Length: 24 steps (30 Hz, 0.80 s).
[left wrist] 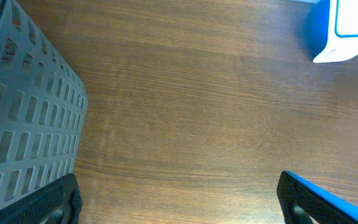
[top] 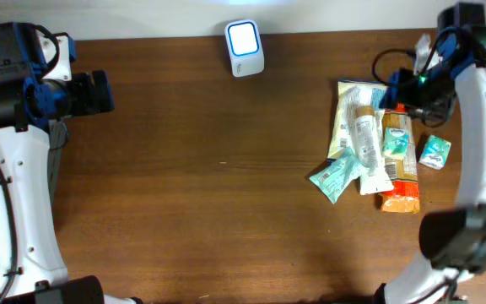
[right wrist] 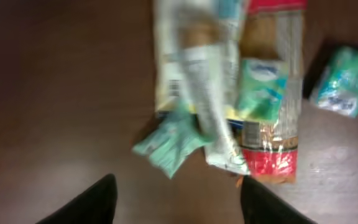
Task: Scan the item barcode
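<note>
Overhead: brown wood table (top: 184,169) — scanner (top: 245,48) at far edge; left hand (left wrist: 179,199) and right hand (right wrist: 176,199) spread, empty.

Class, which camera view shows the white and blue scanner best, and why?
The overhead view: the scanner is whole there, lit window facing up, well apart from the packets. The left wrist view catches only a cropped part at its top right corner. The right wrist view misses it, showing just the packets.
</note>
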Tool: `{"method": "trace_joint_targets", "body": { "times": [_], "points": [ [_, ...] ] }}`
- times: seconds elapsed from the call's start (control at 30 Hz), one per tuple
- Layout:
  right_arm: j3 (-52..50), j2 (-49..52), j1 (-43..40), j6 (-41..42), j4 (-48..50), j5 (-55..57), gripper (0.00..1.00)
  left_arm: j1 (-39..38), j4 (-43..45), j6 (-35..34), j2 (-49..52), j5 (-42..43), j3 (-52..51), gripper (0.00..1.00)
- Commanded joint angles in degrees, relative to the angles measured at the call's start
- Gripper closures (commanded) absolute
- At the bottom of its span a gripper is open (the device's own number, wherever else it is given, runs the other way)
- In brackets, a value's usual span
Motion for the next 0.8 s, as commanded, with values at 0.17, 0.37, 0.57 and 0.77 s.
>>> {"method": "trace_joint_targets", "body": {
  "times": [0.17,0.37,0.57,0.77],
  "points": [
    [8.63,-24.20,14.84,6.58,-1.86,-2.78,0.01,0.35,-0.04,-0.13,-0.26,0.44,0.42,0.01],
    [8.61,-29.22,15.87,6.51,-2.01,-1.44,0.01,0.46,-0.04,-0.15,-0.26,0.44,0.42,0.01],
    [8.07,-28.87,15.78,6.47,-0.79,6.60,0.01,0.46,-0.04,-0.15,-0.26,0.42,0.42,0.01],
    [-17.55,-43.52,15.76,-3.72,26.73,8.90,0.01,0.44,-0.04,-0.13,-0.26,0.44,0.42,0.01]
  ]
}}
